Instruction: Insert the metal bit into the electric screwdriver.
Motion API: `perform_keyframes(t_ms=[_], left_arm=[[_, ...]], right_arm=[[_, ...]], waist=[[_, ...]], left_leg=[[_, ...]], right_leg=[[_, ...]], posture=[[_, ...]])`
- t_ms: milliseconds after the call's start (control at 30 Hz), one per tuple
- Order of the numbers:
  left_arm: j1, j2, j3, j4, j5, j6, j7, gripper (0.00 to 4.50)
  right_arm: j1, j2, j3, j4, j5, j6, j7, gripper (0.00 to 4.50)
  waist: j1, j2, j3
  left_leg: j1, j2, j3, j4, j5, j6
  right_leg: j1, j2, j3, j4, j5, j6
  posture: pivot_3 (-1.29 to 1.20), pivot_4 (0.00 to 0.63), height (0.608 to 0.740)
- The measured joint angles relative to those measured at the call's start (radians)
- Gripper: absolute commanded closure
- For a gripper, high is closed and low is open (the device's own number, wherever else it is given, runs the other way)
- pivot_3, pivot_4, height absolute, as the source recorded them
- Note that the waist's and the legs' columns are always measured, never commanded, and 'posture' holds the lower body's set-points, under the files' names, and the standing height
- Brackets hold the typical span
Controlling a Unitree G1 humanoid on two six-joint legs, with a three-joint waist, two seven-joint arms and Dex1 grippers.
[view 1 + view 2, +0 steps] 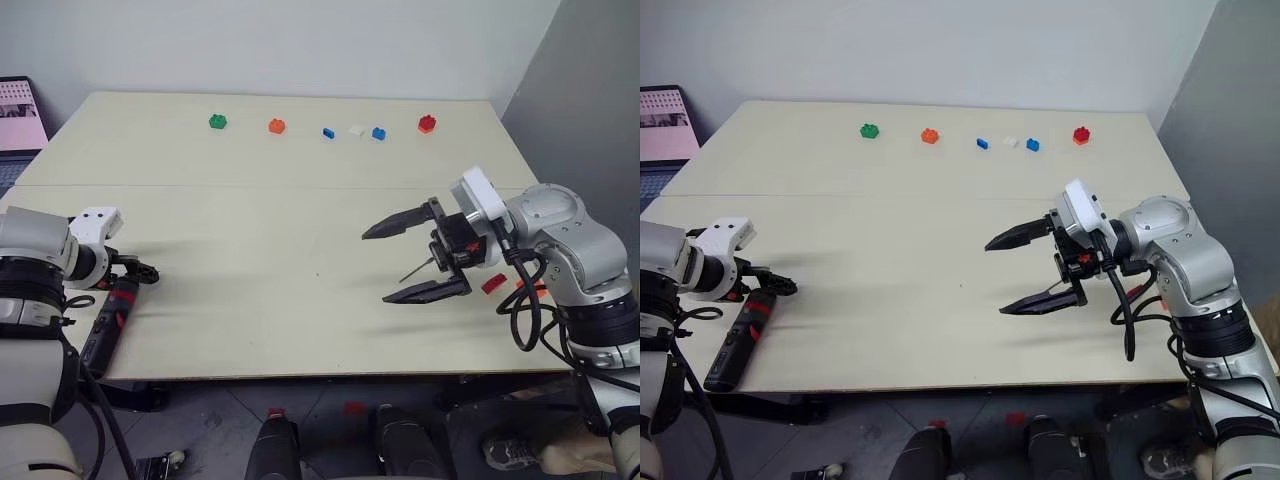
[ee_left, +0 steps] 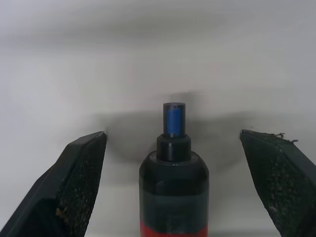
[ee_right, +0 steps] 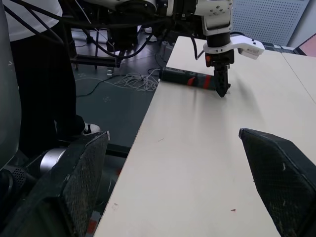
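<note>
Left gripper [image 2: 173, 148] open astride electric screwdriver [image 1: 738, 342], lower left; right gripper [image 1: 415, 260] open, empty, centre right.

Your G1 up close: silver-grey rounded arm shells w/ black joint rings, white camera housings on both wrists. Right gripper [image 1: 418, 262] — two black tapered fingers, rough textured pads [image 3: 279, 180]; red bits and looped black cables at the wrist. Left gripper [image 2: 173, 163] has the same black fingers — pads slightly frayed.
</note>
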Motion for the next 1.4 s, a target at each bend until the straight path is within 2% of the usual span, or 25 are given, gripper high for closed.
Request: perform_keyframes(t_ms=[133,233,567,833,967,1100,1133,1200,1267,1367,1400], left_arm=[[0.007,0.004,0.000,-0.016,0.001,0.023,-0.021,0.00],[0.022,0.011,0.000,-0.038,0.002,0.042,-0.027,0.47],[0.070,0.022,0.007,-0.118,0.005,0.069,-0.020,2.76],[0.077,0.022,0.007,-0.130,0.005,0.043,-0.027,2.85],[0.082,0.007,0.020,-0.223,-0.018,-0.004,-0.067,2.85],[0.085,-0.085,0.106,-0.420,-0.104,-0.049,-0.086,2.85],[0.085,-0.159,0.160,-0.506,-0.147,-0.030,-0.069,2.85],[0.083,-0.209,0.178,-0.568,-0.183,-0.023,-0.061,2.85],[0.090,-0.309,0.200,-0.690,-0.222,-0.036,-0.022,2.85],[0.124,-0.430,0.208,-0.813,-0.245,-0.152,0.013,2.85],[0.141,-0.521,0.213,-0.839,-0.251,-0.241,0.052,2.85]], right_arm=[[0.000,-0.002,0.000,-0.004,-0.001,0.000,-0.001,0.06],[0.000,-0.004,0.000,-0.005,-0.002,0.000,0.000,0.00],[0.001,-0.004,0.000,-0.005,-0.014,-0.002,-0.002,0.00],[0.006,-0.005,0.000,-0.006,-0.024,-0.002,-0.010,0.00],[0.018,-0.018,0.000,-0.019,-0.033,-0.002,-0.022,0.00],[0.047,-0.058,-0.036,-0.052,-0.031,0.019,-0.056,0.00],[0.066,-0.080,-0.067,-0.068,-0.016,0.045,-0.085,0.00],[0.068,-0.083,-0.091,-0.074,-0.004,0.067,-0.109,0.00],[0.088,-0.091,-0.149,-0.112,0.040,0.119,-0.167,0.00],[0.128,-0.108,-0.200,-0.158,0.070,0.166,-0.233,0.00],[0.152,-0.111,-0.223,-0.187,0.077,0.185,-0.279,0.00]], waist=[[0.000,0.000,0.000],[0.000,0.000,0.000],[0.000,0.000,0.000],[0.002,0.000,0.000],[0.011,0.000,0.000],[0.029,0.000,0.000],[0.033,0.000,0.000],[0.030,-0.001,0.000],[0.026,-0.001,0.000],[0.024,0.000,0.000],[0.024,0.000,0.000]], left_leg=[[0.000,0.000,0.000,0.000,0.000,0.000],[0.000,0.000,0.000,0.000,0.000,0.000],[0.001,0.000,0.000,0.000,0.000,0.000],[0.001,0.000,0.000,0.000,0.000,0.000],[0.000,0.000,-0.001,0.000,0.001,-0.002],[-0.001,0.000,-0.001,0.001,0.002,-0.003],[-0.002,-0.001,-0.001,0.001,0.002,-0.003],[-0.002,-0.001,-0.001,0.001,0.002,-0.003],[-0.002,-0.001,-0.001,0.001,0.002,-0.003],[-0.002,-0.001,-0.001,0.000,0.002,-0.003],[-0.001,-0.001,-0.001,0.001,0.002,-0.003]], right_leg=[[0.000,0.000,0.000,0.000,0.000,0.000],[0.000,0.000,0.000,0.000,0.000,0.000],[0.000,0.000,0.000,0.000,0.000,0.000],[0.000,0.000,0.000,0.001,0.000,0.000],[0.000,0.000,0.000,0.001,-0.002,-0.004],[0.001,-0.001,-0.001,0.000,-0.003,-0.005],[0.001,-0.001,-0.001,-0.001,-0.002,-0.004],[0.001,-0.001,-0.001,-0.001,0.000,0.000],[0.000,-0.001,0.000,-0.001,0.000,0.000],[0.000,-0.001,0.000,-0.001,0.001,-0.001],[0.001,-0.001,0.000,-0.001,0.001,-0.002]], posture=[[0.00,0.150,0.740],[0.00,0.150,0.740],[0.00,0.150,0.740],[0.00,0.150,0.740],[0.00,0.150,0.740],[0.00,0.150,0.740],[0.00,0.150,0.740],[0.00,0.150,0.740],[0.00,0.150,0.740],[0.00,0.150,0.740],[0.00,0.150,0.740]])
